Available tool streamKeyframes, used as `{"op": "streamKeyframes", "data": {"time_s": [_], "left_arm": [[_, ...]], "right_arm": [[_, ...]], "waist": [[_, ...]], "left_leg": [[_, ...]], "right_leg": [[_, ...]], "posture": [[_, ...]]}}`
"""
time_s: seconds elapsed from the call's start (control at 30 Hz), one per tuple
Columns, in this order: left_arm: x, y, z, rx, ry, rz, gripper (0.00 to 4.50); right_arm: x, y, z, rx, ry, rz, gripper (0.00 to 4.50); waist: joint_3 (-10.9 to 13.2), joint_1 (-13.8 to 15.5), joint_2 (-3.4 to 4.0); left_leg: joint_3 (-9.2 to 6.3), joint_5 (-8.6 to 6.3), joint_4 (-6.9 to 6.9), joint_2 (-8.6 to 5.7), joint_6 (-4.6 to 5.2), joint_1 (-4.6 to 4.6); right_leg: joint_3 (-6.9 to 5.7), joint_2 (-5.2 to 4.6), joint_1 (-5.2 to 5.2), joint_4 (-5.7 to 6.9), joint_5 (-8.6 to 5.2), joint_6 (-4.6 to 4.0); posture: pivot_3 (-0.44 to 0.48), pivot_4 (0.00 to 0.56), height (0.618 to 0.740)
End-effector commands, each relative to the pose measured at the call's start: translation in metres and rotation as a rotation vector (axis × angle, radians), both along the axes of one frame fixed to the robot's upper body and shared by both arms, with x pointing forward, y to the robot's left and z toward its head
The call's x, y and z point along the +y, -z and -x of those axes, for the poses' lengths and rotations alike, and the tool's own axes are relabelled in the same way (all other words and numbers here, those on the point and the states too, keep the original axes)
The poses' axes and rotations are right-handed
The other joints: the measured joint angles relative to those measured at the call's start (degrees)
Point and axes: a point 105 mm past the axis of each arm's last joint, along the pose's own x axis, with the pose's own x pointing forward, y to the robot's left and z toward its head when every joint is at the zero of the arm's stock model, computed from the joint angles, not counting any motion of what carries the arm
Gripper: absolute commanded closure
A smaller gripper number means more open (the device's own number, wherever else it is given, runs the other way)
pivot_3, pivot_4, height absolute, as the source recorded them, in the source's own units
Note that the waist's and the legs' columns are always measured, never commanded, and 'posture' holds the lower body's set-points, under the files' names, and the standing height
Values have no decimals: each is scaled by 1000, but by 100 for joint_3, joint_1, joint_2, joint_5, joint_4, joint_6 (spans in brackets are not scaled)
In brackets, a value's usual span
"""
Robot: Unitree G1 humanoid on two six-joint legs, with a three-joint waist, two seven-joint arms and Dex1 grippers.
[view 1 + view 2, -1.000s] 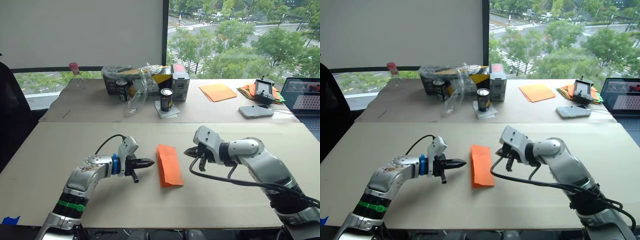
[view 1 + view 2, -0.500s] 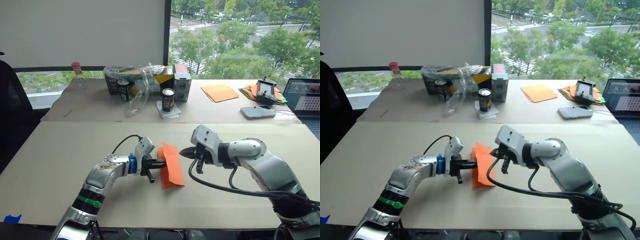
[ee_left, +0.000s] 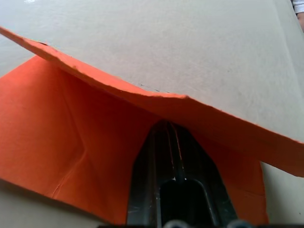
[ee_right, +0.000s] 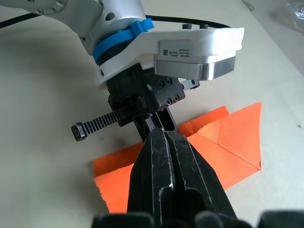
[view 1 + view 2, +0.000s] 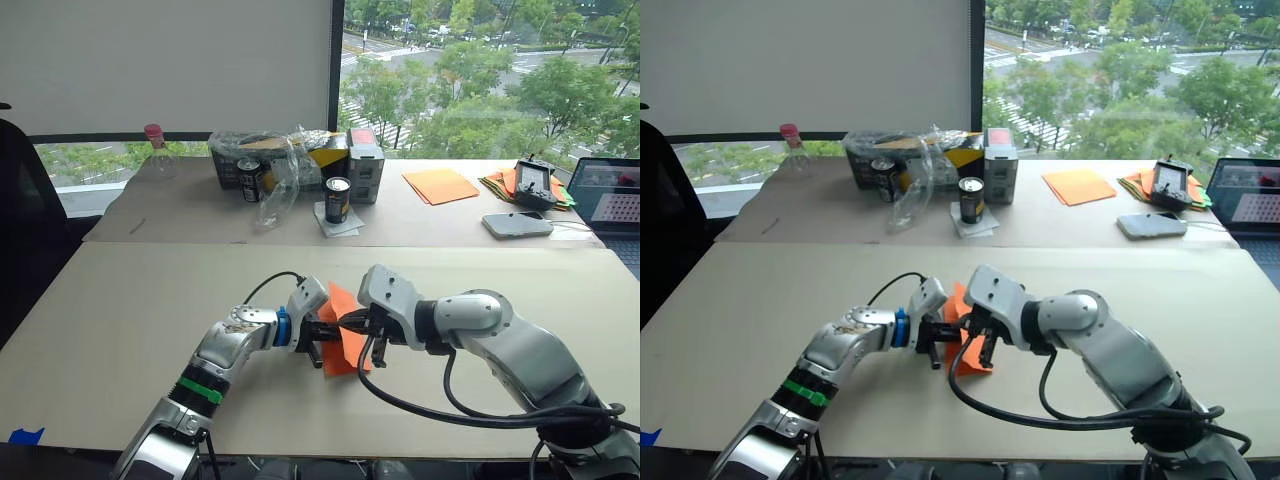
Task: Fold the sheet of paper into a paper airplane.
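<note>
Beige table [image 5: 120,330], sheet of paper [image 5: 345,340] creased w/ one flap lifted, long axis running away from robot. Left gripper [image 5: 332,328] closed under flap, right gripper [image 5: 350,322] closed too, held higher.

Both claws hide the sheet of paper's [image 5: 345,340] middle.

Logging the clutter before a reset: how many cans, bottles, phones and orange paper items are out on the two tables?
Cans: 2, one by the black box, one on a white paper.
Bottles: 1, pink-capped.
Phones: 1.
Orange paper: 3, the sheet of paper at the grippers, the paler orange sheets on the far table, and the stack under the black holder.
Total: 7
</note>
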Motion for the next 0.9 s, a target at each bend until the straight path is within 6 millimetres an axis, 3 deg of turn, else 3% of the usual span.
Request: {"op": "streamKeyframes", "data": {"time_s": [0.03,0.2,0.33,0.5,0.67,0.8,0.9], "left_arm": [[-9,-17,-4,-38,22,34,4472],[-28,-23,-10,-57,47,38,4472],[-44,-21,-10,-50,79,29,4472],[-58,8,-5,-23,122,-78,4472],[-66,15,-6,-9,120,-89,4472],[-75,14,-6,1,124,-75,4472],[-76,13,-5,7,129,-69,4472]], "right_arm": [[-21,-12,4,-28,51,30,4500],[-44,-11,6,-2,118,69,4500],[-49,-14,6,-4,138,71,4500],[-51,-27,2,-51,171,47,4500],[-41,-31,11,-53,119,14,4500],[-23,-18,28,24,30,6,4500],[-18,-7,24,35,53,20,4500]], "waist": [[1,22,-1],[3,57,-5],[5,53,-8],[6,66,-10],[6,119,-10],[6,122,-10],[6,122,-10]], "left_leg": [[0,-1,0,-1,1,0],[1,-2,1,0,4,0],[3,-4,0,0,6,0],[2,-4,0,0,7,0],[-3,-7,2,0,13,11],[-8,-8,4,-1,18,12],[-8,-8,5,-3,19,12]], "right_leg": [[0,0,0,-1,0,0],[-1,-2,4,-4,0,1],[0,-3,8,-5,-1,3],[-1,-3,7,-5,-1,3],[-9,-4,36,-26,3,11],[-14,-5,47,-39,8,19],[-15,-7,48,-41,9,20]], "posture": [[0,150,670],[0,150,670],[0,150,670],[0,150,670],[0,150,670],[0,150,670],[0,150,670]]}}
